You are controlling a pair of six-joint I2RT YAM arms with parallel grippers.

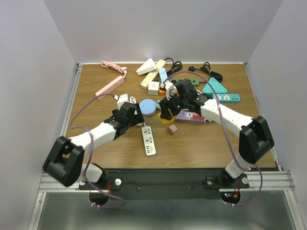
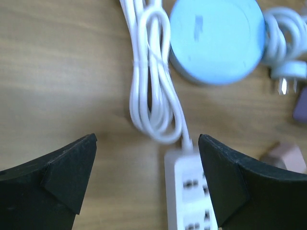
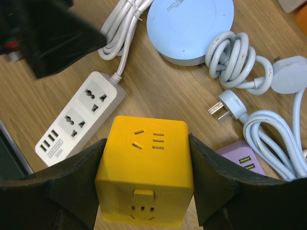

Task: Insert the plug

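The yellow socket cube (image 3: 151,143) is clamped on both flanks by the right gripper (image 3: 147,179), with a socket face turned toward the wrist camera. It is seen at the bottom centre of the right wrist view. It is lifted clear of the table (image 1: 201,148). The loose plug (image 3: 224,106) lies flat on the wood just above and to the right of the cube, its bare prongs pointing to the lower left. It ends a pale coiled cord (image 3: 232,55) beside the round blue hub (image 3: 189,26). The left gripper (image 2: 147,167) is spread wide and holds nothing. It hangs over the upper end of the white power strip (image 2: 192,191) and its looped white cord (image 2: 153,81).

The step in hand is judged to be the readying of the socket: the cube is secured, the plug not yet picked up. For the next move the looped white cord would probably have to be taken by the free left gripper and a plug's prongs lined up with matching slots on the cube. The loose plug's reach may be limited by the pale coiled cord. The purple strip (image 3: 242,160) lies close by the right finger and a small brown block (image 1: 172,129) sits near the white power strip; either could be knocked.
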